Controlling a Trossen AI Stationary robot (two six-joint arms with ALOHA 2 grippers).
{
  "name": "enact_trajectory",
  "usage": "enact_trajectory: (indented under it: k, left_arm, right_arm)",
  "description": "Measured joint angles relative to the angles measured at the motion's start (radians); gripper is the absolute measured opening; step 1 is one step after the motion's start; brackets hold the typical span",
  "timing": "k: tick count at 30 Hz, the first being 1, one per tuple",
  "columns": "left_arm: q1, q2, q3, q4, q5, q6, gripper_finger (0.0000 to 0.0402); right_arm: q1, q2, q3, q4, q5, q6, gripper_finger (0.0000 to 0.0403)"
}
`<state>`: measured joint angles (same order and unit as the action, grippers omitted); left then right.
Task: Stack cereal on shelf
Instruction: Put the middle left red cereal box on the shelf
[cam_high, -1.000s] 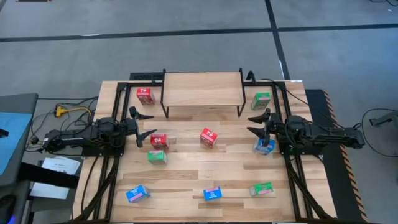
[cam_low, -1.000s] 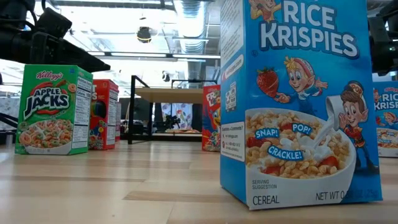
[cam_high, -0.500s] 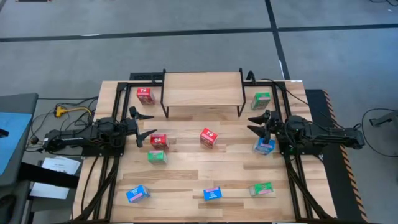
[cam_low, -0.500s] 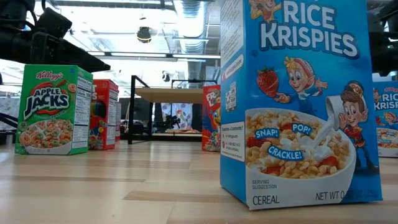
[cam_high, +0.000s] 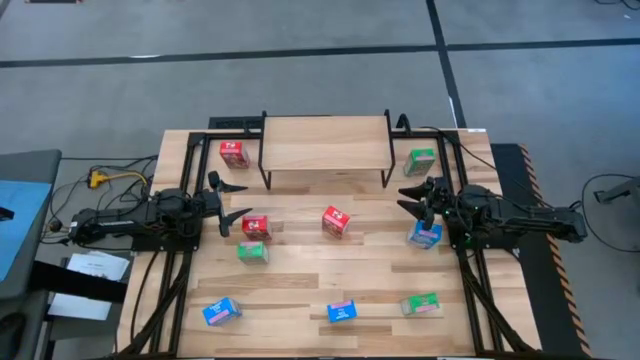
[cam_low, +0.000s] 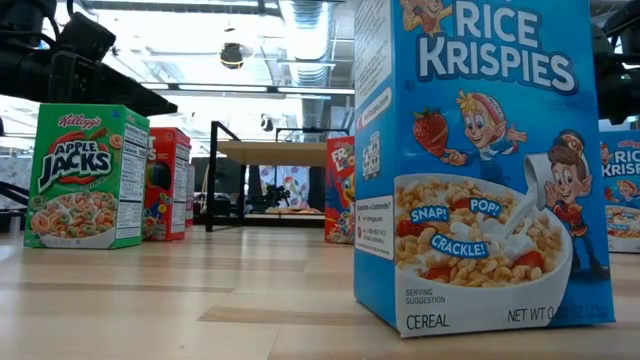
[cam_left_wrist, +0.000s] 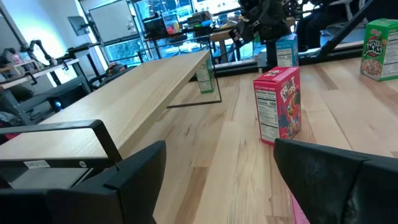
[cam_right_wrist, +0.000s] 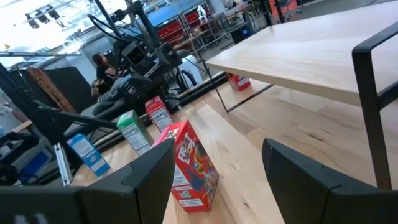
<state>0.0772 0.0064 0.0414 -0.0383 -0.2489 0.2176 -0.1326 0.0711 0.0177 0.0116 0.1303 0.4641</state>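
Right gripper (cam_high: 417, 196) lower, above blue cereal (cam_high: 425, 236).

The blue cereal box (cam_low: 480, 160) up close reads "RICE KRISPIES", "SNAP! POP! CRACKLE!", "SERVING SUGGESTION" and "CEREAL". Over at nine o'clock, the green box (cam_low: 85, 177) says "Kellogg's APPLE JACKS". At three o'clock, another blue box (cam_low: 621, 195) shows "RIC… KRISPI…".

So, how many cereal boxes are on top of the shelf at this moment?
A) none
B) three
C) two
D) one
A: in the high view the shelf has a bare top, while boxes such as the red cereal box stand on the table around it.
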Motion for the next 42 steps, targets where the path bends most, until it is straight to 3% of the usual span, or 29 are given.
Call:
enact_trajectory:
  k: [10, 23, 32, 42]
  left_arm:
    - [0.0, 0.0, 0.0, 0.0, 0.0, 0.0, 0.0289]
    - [0.0, 0.0, 0.0, 0.0, 0.0, 0.0, 0.0289]
    - [0.0, 0.0, 0.0, 0.0, 0.0, 0.0, 0.0289]
    - [0.0, 0.0, 0.0, 0.0, 0.0, 0.0, 0.0289]
  right_arm:
    - [0.001, 0.0, 0.0, -0.003, 0.0, 0.032, 0.0266]
    - [0.001, 0.0, -0.002, 0.038, -0.031, -0.08, 0.0266]
    - [0.001, 0.0, 0.12, 0.049, -0.158, -0.146, 0.0266]
    - [0.001, 0.008, 0.318, -0.112, -0.182, -0.283, 0.0266]
